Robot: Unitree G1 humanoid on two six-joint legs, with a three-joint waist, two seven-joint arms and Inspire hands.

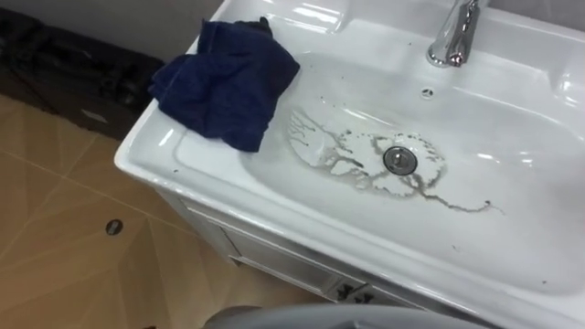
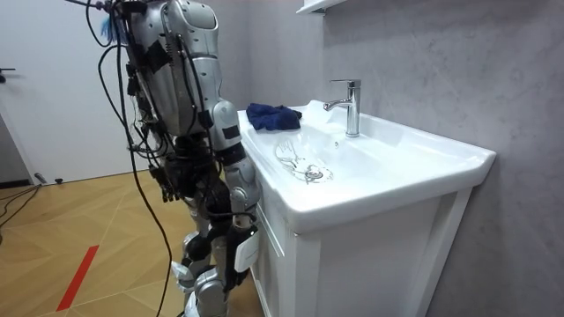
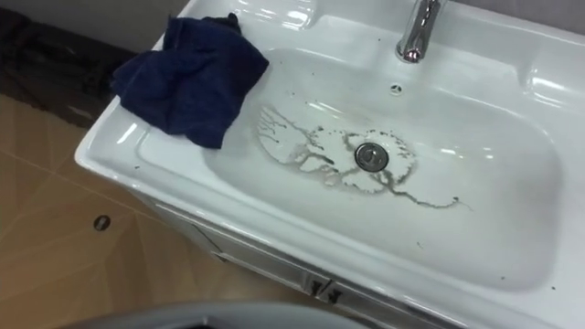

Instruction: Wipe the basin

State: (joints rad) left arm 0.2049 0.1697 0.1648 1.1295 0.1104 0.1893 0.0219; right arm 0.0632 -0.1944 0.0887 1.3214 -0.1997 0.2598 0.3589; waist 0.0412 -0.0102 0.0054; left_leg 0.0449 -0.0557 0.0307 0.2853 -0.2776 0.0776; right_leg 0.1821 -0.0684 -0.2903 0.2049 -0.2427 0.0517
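Grey plaster wall (image 2: 423, 53) at 1 o'clock, wood parquet floor (image 2: 53, 229) at 8 with red tape strip (image 2: 77, 277), white vanity cabinet (image 2: 370, 264) at 5.

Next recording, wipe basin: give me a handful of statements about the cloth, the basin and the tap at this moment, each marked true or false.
1. The dark blue crumpled cloth lies on the left rim of the white ceramic basin, one edge hanging into the bowl. True.
2. The bowl is already spotless. False: dark streaks spread around the round metal drain.
3. The cloth covers the drain. False: it lies apart from the drain, to its left.
4. The chrome tap stands on the basin's back rim, by the wall. True.
5. In the room view the robot stands far from the basin. False: it stands right at its front edge.
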